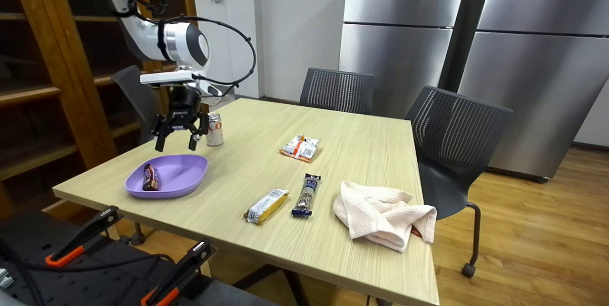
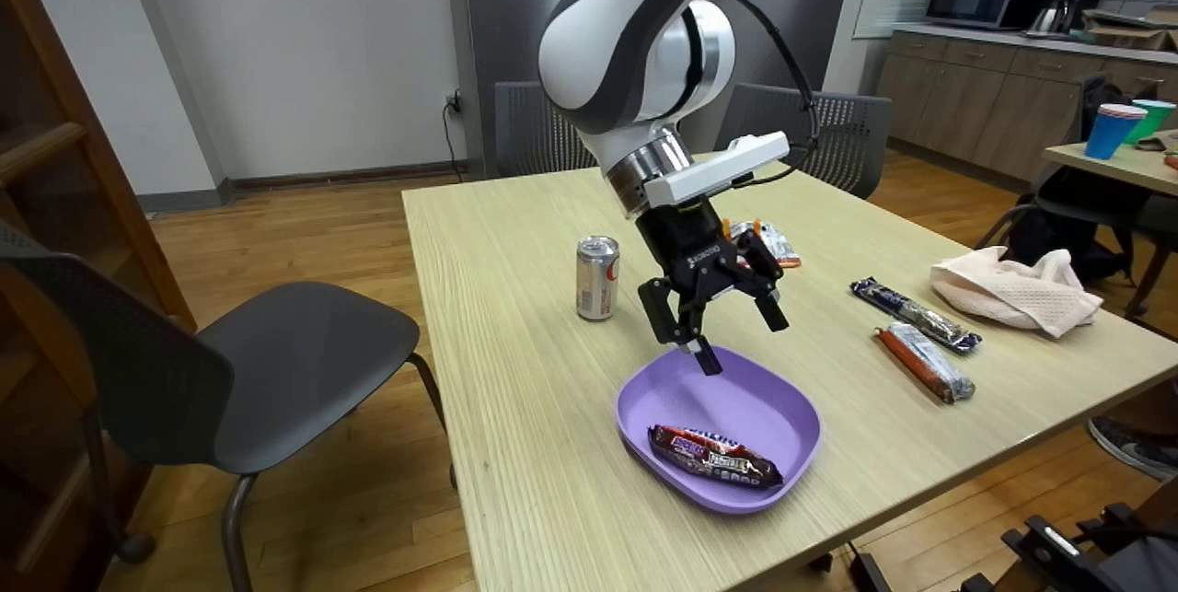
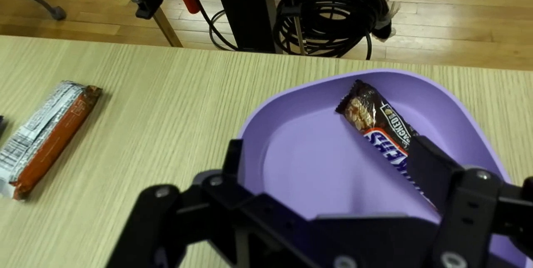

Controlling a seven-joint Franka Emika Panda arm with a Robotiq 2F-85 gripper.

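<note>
closest to the wrist camera we see the hand (image 3: 327,147), its two black fingers spread wide with nothing held between them. it hangs above the purple bowl (image 3: 316,155), fingertips pointing down toward it. inside the bowl we find a brown-wrapped bar (image 2: 714,458), lying off to one side of the bowl's middle; in the wrist view one finger hides part of it from us. the bowl itself sits on a pale wood table (image 1: 257,168). near the bowl, a silver can (image 2: 597,277) stands upright. well apart from the bowl we see a white-and-orange snack packet (image 1: 300,148) and, also well apart from it, an orange-and-silver bar (image 1: 267,206). a little farther from the bowl than that bar lies a dark blue bar (image 1: 307,195), just beside it. farthest from the bowl among the things on the table, we have a crumpled pale pink cloth (image 1: 380,215). in an exterior view we make out black-and-orange clamps (image 1: 83,237) along the table edge nearest the bowl.
</note>
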